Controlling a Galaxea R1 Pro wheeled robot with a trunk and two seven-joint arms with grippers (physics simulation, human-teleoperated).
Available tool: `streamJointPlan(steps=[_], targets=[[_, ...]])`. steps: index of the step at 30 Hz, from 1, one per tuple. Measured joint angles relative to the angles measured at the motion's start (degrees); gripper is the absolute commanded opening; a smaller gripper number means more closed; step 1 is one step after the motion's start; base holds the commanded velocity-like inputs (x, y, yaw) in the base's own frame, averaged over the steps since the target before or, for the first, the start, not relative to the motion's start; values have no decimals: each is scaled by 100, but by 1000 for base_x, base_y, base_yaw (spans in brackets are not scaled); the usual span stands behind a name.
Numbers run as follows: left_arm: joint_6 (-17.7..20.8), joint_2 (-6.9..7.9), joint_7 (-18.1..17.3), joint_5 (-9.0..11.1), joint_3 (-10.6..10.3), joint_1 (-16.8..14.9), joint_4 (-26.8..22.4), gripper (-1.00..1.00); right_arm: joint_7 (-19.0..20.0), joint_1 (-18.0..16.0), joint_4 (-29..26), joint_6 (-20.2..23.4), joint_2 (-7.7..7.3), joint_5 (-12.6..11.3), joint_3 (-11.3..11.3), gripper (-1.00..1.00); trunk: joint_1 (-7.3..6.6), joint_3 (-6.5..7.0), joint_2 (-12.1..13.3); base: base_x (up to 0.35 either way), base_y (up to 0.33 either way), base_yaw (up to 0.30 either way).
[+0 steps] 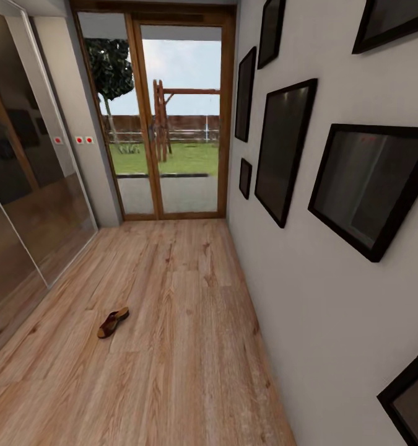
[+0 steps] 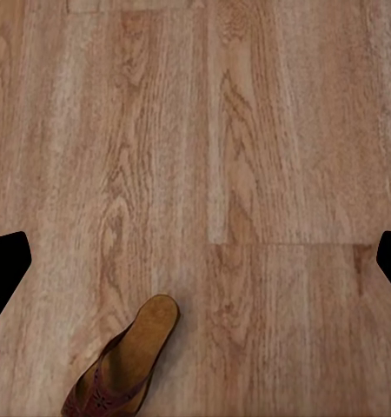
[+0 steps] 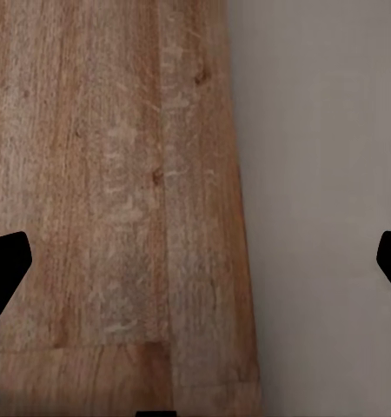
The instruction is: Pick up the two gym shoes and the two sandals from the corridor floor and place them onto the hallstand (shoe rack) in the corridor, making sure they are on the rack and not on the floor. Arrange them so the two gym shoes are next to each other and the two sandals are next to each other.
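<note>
One sandal lies alone on the corridor floor, at seven o'clock in the head view. Left claw and right claw: fingers spread wide, nothing held.

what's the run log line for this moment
phase: approach | sandal lying on floor | left gripper open above it | right gripper open, empty, near wall

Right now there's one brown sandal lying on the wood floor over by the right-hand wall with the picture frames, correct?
Not quite. The sandal does lie on the wood floor, but on the left side of the corridor, nearer the mirrored wardrobe doors, well away from the wall with the picture frames. The head view shows it.
</note>
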Motion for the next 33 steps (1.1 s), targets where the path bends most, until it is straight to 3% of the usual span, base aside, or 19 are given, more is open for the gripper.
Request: streamJointPlan(steps=[12, 33], targets=[[-4, 0, 0, 15, 9, 0, 0, 100, -1, 0, -2, 0, 0, -1, 5, 100, -1, 0, 0, 153, -76, 0], [-4, 0, 0, 8, 8, 0, -1, 100, -1, 0, -1, -7, 0, 0, 8, 100, 0, 0, 0, 15, -7, 16]])
